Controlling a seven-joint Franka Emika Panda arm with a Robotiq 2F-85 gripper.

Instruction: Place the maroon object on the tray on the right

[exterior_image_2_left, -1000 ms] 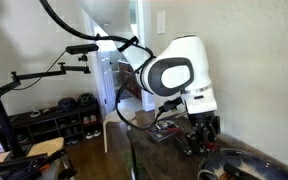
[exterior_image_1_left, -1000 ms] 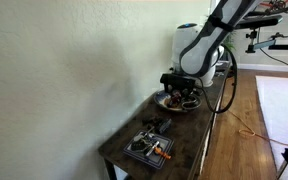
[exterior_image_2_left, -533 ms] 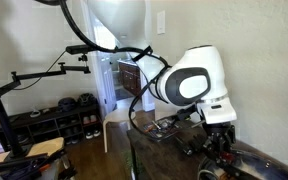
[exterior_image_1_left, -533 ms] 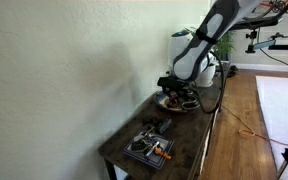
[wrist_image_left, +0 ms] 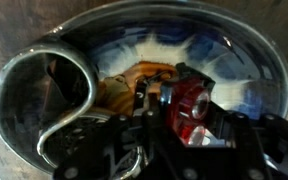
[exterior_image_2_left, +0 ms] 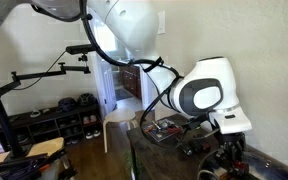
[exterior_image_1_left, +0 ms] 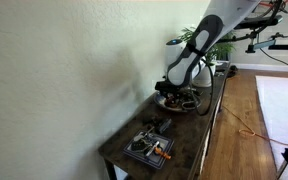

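In the wrist view my gripper (wrist_image_left: 188,112) is half open around the maroon object (wrist_image_left: 195,97), a small shiny dark-red piece between the black fingers. It hangs low inside the round tray (wrist_image_left: 229,55), a shallow dark dish with a blue-and-white inner face. I cannot tell whether the object touches the tray floor. In both exterior views the gripper (exterior_image_1_left: 180,92) (exterior_image_2_left: 224,155) reaches down onto the round tray (exterior_image_1_left: 170,103) (exterior_image_2_left: 267,164) partway along the table. The maroon object shows at the fingertips in the second exterior view.
A shiny metal loop (wrist_image_left: 42,95) lies in the round tray just left of the gripper, with orange-brown pieces (wrist_image_left: 134,80) beside it. The square grey tray (exterior_image_1_left: 148,147) with small items sits at the table's near end. A wall runs along the table's side.
The arm has shifted a little and come lower over the round tray. The wrist sits lower and closer to the dish than one second ago.
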